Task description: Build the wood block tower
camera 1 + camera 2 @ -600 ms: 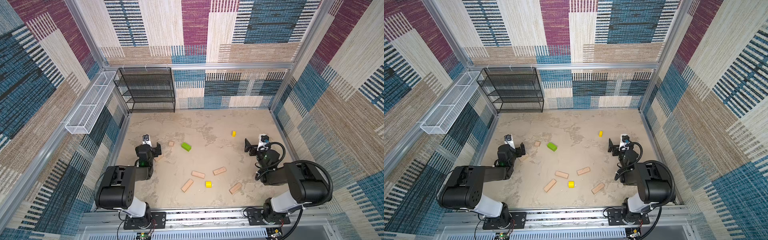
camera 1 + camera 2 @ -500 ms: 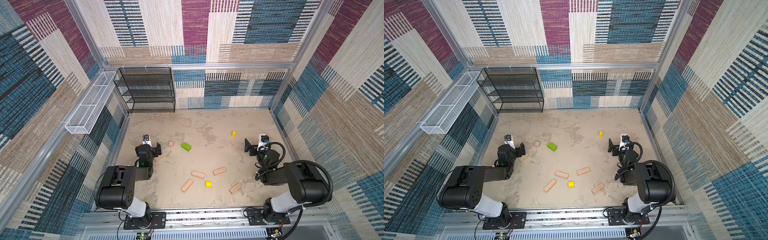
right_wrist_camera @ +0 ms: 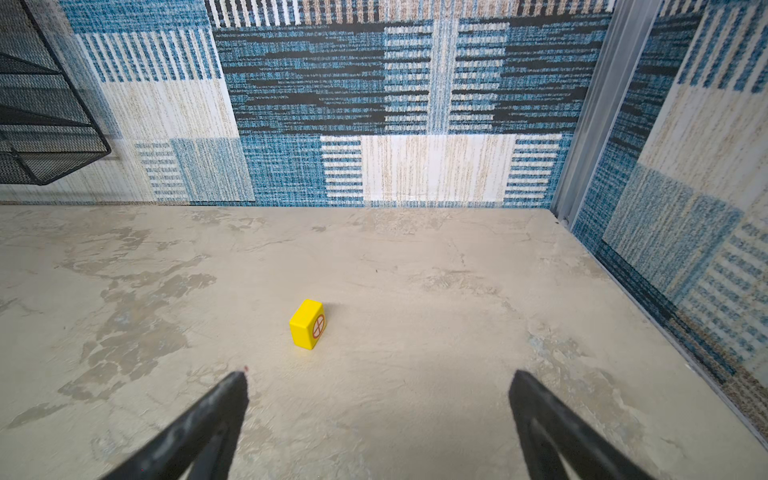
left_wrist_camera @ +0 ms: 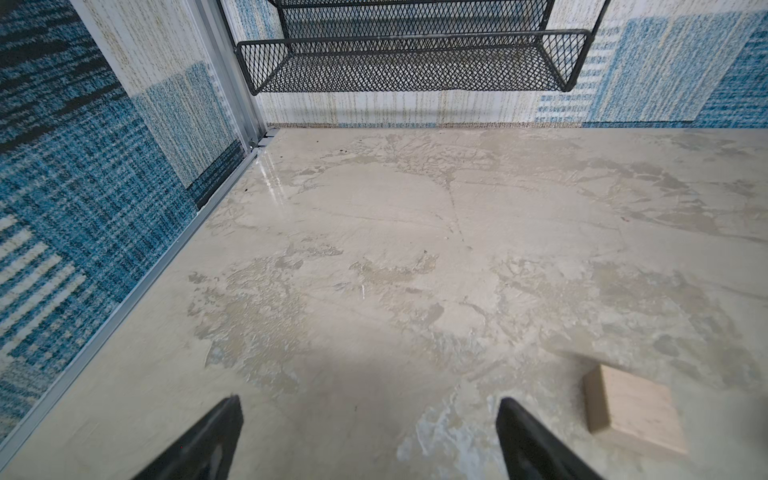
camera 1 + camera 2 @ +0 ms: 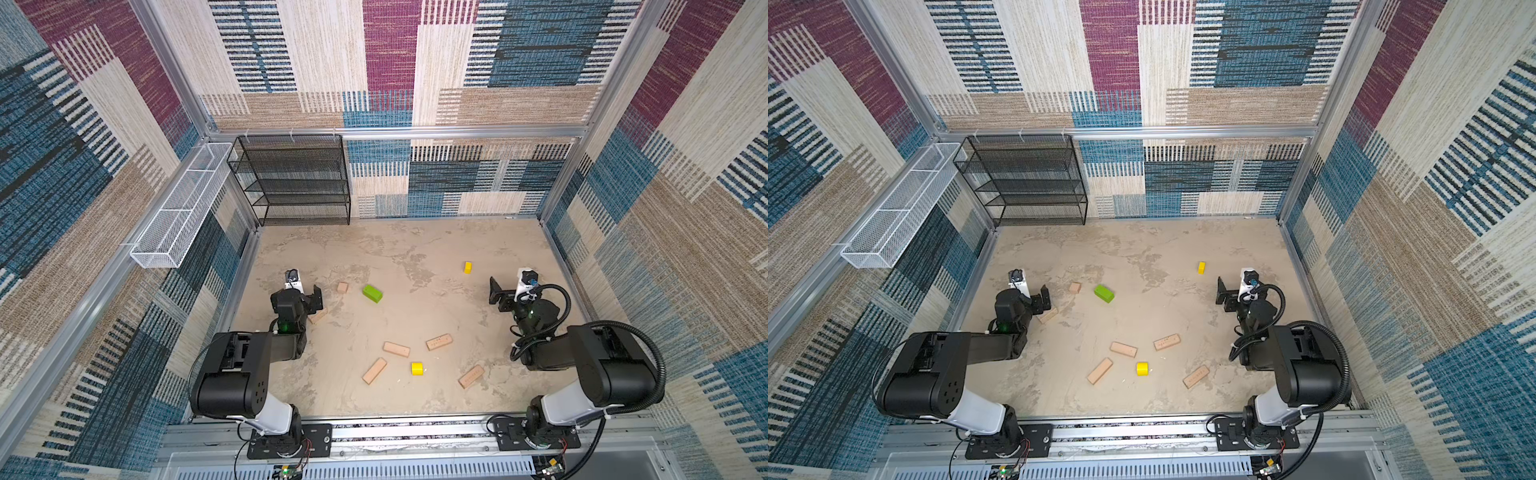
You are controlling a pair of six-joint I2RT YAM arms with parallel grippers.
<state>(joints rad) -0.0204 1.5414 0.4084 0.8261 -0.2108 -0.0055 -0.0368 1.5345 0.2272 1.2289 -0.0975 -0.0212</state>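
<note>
Nine wood blocks (image 5: pixel 396 349) lie singly on the mottled table (image 5: pixel 415 249), none resting on another; the left gripper (image 4: pixel 369 401) hangs low with its jaws spread wide and nothing between them; a tan cube (image 4: pixel 636 411) sits just outside one of its fingers, apart from it, and a lime-green brick (image 5: pixel 372 293) lies beyond the cube, farther from those jaws; a tan plank (image 5: pixel 319 316) lies close beside that gripper, partly hidden by it; the right gripper (image 3: pixel 380 374) also stands wide and empty, a yellow piece (image 3: pixel 308 324) lying ahead of its gap, clear of both fingers; four more tan planks (image 5: pixel 439 342) and a second yellow piece (image 5: pixel 417 368) lie behind both sets of jaws, between the two arms.
</note>
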